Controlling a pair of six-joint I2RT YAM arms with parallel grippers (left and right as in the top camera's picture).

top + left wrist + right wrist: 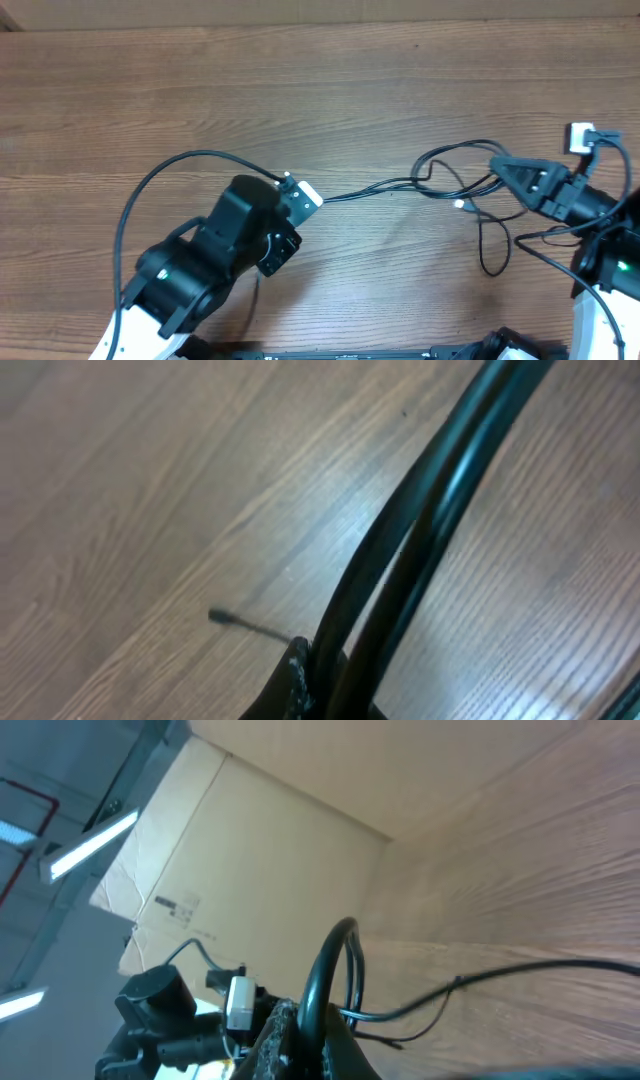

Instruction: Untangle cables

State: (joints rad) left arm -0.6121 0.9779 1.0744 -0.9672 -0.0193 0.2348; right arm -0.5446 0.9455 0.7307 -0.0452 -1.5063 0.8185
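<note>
Though thin overhead, cables [430,510] thick at left gripper [300,678] close-up.

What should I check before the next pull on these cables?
1. Left gripper shut on the cables: ok.
2. Right gripper shut on the cables: ok.
3. Strands uncrossed between the grippers: not ok, loops overlap beside the right gripper.
4. Silver-tipped plug clear of both grippers: ok.
5. Which cable each gripper holds: cannot tell.
</note>
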